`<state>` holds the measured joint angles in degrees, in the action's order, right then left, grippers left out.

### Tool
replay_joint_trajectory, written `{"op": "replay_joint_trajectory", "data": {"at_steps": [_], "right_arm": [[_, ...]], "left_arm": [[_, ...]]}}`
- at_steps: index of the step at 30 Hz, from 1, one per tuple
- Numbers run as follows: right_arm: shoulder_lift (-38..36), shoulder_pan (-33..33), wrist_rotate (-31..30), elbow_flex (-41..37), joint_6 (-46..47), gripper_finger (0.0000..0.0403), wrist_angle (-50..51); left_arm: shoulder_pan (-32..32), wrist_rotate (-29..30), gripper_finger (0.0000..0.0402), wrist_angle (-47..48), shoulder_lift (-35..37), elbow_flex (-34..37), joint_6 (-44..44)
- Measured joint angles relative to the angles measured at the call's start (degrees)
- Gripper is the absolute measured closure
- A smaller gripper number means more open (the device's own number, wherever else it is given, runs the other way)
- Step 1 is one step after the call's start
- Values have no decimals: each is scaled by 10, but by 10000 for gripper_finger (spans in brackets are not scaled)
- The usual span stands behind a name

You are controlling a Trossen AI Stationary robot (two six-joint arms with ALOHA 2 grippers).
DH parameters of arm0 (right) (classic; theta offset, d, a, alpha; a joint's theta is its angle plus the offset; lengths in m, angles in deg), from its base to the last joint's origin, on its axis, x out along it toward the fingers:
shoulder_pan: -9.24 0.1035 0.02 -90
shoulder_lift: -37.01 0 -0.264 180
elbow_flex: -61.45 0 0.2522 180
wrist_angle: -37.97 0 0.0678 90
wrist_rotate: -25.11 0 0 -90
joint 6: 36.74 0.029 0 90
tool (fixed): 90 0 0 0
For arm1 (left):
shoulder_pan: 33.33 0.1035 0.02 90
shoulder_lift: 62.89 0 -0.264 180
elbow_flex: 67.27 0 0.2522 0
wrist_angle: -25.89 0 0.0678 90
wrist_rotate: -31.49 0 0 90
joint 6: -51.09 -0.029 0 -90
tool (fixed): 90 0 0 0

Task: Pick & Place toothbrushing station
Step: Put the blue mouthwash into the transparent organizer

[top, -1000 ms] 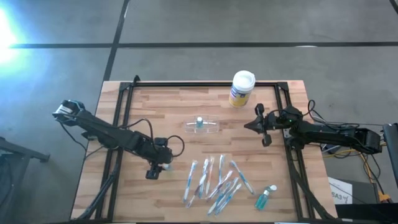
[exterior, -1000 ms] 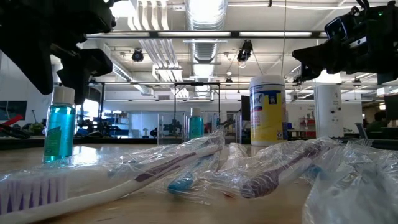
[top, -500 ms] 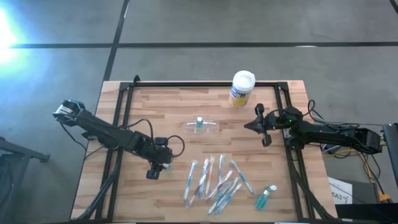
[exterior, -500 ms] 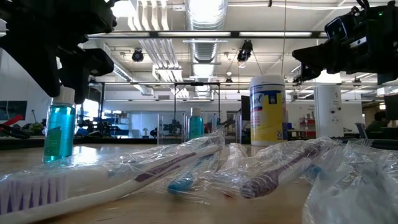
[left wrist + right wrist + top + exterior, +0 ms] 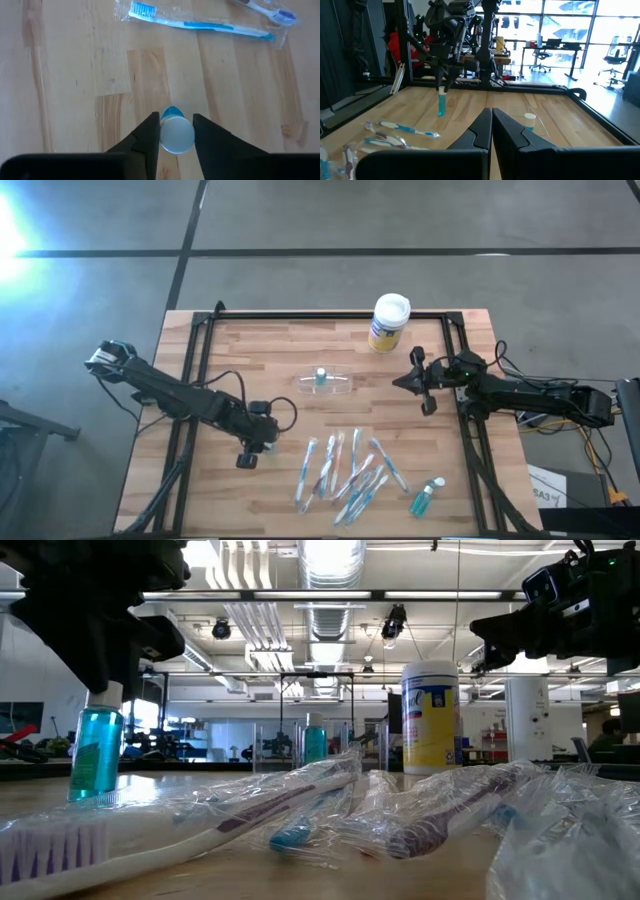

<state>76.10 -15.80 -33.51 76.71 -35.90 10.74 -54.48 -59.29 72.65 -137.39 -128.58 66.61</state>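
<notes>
The left arm reaches out low over the tabletop, and its hand points straight down. The left hand's two fingers stand on either side of the white cap of a small blue bottle but have not closed on it yet, so the hand is not yet holding the bottle. The bottle stands upright on the wood, right under the hand.

The toothbrushing station is not in either hand. It is a clear holder, and it lies on the tabletop well apart from the left hand. It is between the two hands, a bit nearer to the right one. A little bottle with a white cap shows inside it.

The right arm comes in from the other side and waits. Its hand hangs above the tabletop and points toward the clear holder. Its fingers are pressed together with nothing between them.

A bunch of wrapped toothbrushes lies near the left hand, on the side toward the right arm. One more blue bottle lies past the toothbrushes, far from the left hand. A yellow and blue canister with a white lid stands near the right hand, by the tabletop's edge.
</notes>
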Motion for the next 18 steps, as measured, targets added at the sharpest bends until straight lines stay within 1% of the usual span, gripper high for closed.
{"op": "replay_joint_trajectory", "data": {"at_steps": [2, 4, 11, 18], "right_arm": [[0, 0, 0, 0, 0, 394, 0], [0, 0, 0, 0, 0, 394, 0], [0, 0, 0, 0, 0, 394, 0], [0, 0, 1, 0, 0, 394, 0]], "left_arm": [[0, -5, 306, 0, 0, 0, 7], [0, -7, 304, -1, 0, 0, 10], [0, -9, 245, 0, 0, 0, 11], [0, -9, 235, 0, 0, 0, 11]]}}
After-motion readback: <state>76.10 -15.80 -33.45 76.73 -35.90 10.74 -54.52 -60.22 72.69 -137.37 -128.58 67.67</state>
